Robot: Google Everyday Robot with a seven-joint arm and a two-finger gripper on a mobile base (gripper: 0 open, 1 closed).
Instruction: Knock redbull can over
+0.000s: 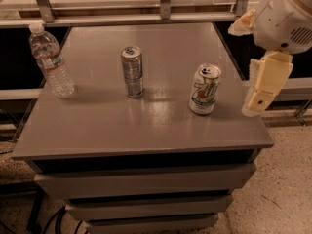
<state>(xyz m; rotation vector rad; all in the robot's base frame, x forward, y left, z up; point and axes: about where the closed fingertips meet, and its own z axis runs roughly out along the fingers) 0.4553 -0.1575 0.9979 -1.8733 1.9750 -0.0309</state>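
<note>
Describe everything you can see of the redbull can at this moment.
The redbull can is a tall, slim, silver-grey metal can with a bluish mark on its top. It stands upright near the middle of the grey table, touching nothing else. The water bottle stands apart on one side, the wider 7UP can on the other. The tool hangs past the 7UP can, beyond the table's edge, clear of both.

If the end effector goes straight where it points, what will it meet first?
The end effector hangs right of the table, pointing down: likely the table edge or the floor first; depth is unclear.
</note>
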